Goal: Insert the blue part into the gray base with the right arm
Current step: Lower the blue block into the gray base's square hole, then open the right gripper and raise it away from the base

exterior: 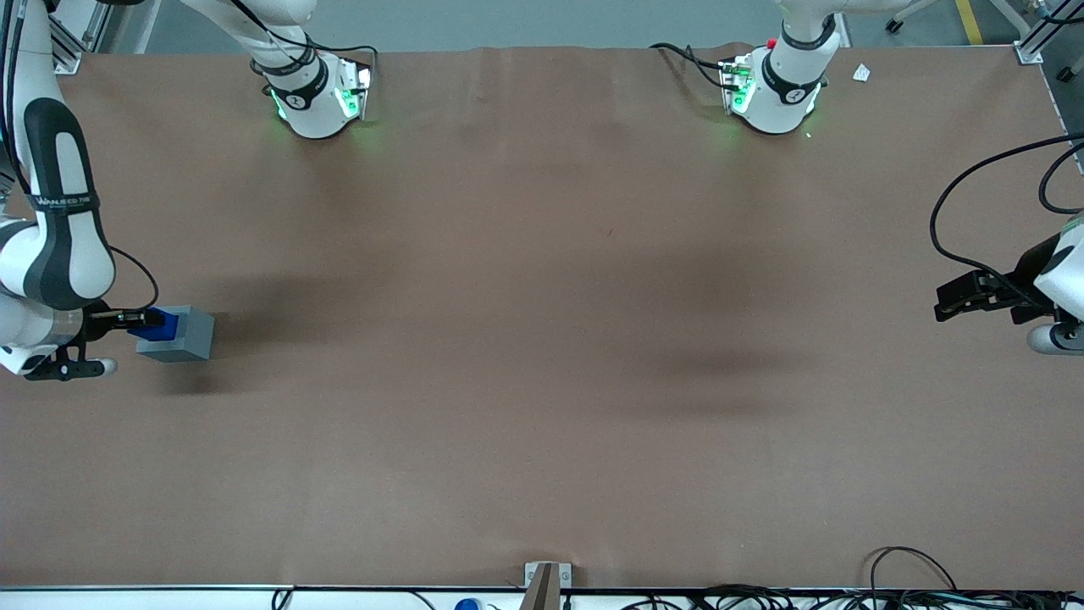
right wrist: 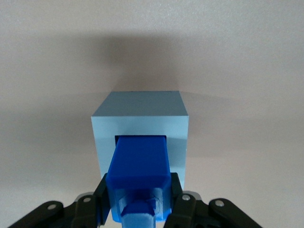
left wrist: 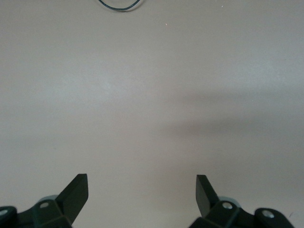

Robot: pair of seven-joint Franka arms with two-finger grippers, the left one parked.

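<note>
The gray base [exterior: 188, 336] lies on the brown table toward the working arm's end, with its socket facing up toward my gripper. The blue part [exterior: 158, 325] sticks out of that socket. In the right wrist view the blue part [right wrist: 138, 161] has its leading end inside the square opening of the gray base [right wrist: 142, 111], and its stub end points back at the camera. My gripper [exterior: 129, 319] is above the base and shut on the blue part. Its black fingers [right wrist: 101, 197] press the block's two sides, and the gripper [right wrist: 138, 202] holds it near the stub end.
The parked arm's gripper [exterior: 974, 296] hangs over the table at the parked arm's end, with looping black cables [exterior: 974, 212] above it. Two arm bases [exterior: 318, 97] stand along the table edge farthest from the camera. A small bracket [exterior: 546, 580] and cables [exterior: 915, 568] lie along the nearest edge.
</note>
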